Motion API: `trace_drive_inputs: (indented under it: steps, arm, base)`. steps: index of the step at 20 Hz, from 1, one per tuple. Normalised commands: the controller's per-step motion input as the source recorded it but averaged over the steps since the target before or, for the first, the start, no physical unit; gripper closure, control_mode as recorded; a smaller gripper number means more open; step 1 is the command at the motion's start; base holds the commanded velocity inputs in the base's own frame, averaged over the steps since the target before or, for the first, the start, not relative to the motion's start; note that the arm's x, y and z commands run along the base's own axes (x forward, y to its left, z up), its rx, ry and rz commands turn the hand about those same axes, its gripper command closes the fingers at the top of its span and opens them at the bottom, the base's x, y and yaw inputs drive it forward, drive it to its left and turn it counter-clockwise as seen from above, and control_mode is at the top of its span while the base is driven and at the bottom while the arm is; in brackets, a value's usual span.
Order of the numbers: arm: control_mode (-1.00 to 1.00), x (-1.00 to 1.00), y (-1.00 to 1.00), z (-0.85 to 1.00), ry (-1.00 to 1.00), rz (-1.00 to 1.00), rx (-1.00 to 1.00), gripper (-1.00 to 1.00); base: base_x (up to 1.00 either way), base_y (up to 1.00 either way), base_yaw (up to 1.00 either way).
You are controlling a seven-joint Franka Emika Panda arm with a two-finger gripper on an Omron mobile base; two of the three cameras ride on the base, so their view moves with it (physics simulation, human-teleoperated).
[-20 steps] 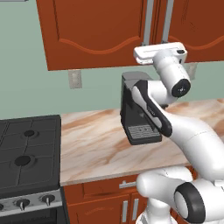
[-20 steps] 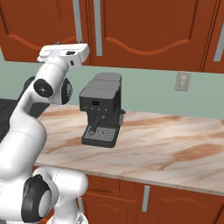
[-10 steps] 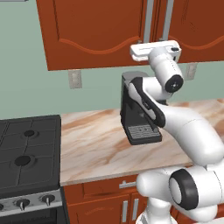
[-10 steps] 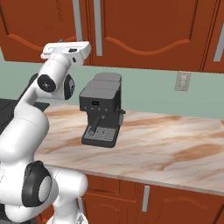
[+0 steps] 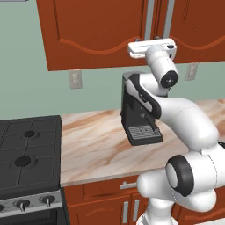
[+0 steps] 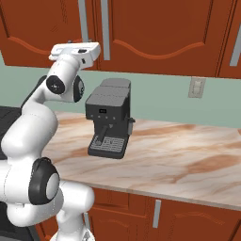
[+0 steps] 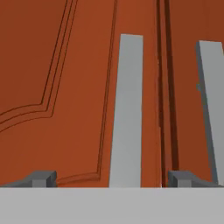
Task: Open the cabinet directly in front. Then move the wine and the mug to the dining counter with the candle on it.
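Task barely begun: cabinet (image 5: 105,35) doors closed; end effector (image 7: 109,178), jaws spread wide and empty, frames the left door's handle (image 7: 127,109); at 3 o'clock, the right handle (image 7: 211,109). Wine, mug transfer remains.

Cabinet (image 5: 96,30) top cropped; doors shut, contents hidden.

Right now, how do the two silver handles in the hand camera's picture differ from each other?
The left handle stands between the open gripper's fingertips; the right handle lies outside them, by the picture's edge. The left handle sits on the door with the arched panel groove; the right handle sits on the neighbouring door, across the dark seam. Both are long, silver, upright bars on the closed cabinet.
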Motion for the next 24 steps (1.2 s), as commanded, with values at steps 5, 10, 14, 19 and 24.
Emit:
trace_drive_inputs:
  steps: [5,10,14,19,24]
  arm:
    - [-1.00,0.30,0.00,0.00,0.00,0.00,0.00,-1.00]
    - [-1.00,0.31,0.00,0.00,0.00,0.00,0.00,-1.00]
    - [-1.00,0.32,0.00,0.00,0.00,0.00,0.00,-1.00]
    - [-1.00,0.30,0.00,0.00,0.00,0.00,0.00,-1.00]
    - [-1.00,0.25,0.00,0.00,0.00,0.00,0.00,1.00]
  base:
    - [0.00,0.00,0.00]
    - [0.00,0.00,0.00]
    - [0.00,0.00,0.00]
    - [0.00,0.00,0.00]
    - [0.00,0.00,0.00]
